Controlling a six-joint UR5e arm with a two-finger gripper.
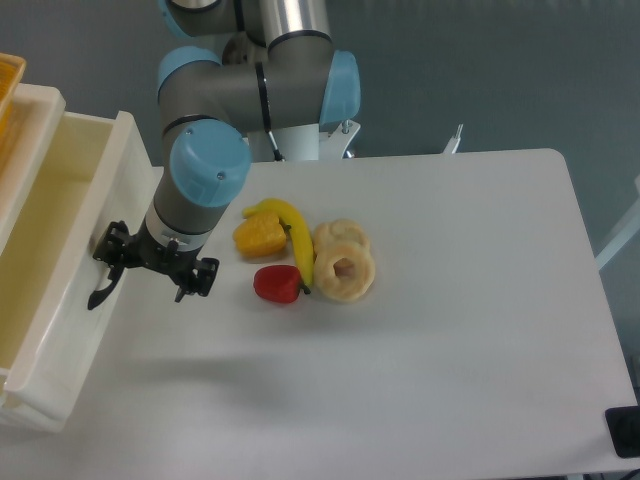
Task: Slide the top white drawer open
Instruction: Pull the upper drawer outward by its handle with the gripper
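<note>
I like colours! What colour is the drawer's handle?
Black: the curved handle on the cream-white drawer, fixed camera.

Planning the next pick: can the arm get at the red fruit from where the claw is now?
Probably yes: the red fruit lies exposed beside the claw, bare table between them, though the banana touches it.

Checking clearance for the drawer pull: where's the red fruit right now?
The red fruit lies on the table left of centre, just right of the gripper, touching the banana and below the orange piece.
</note>
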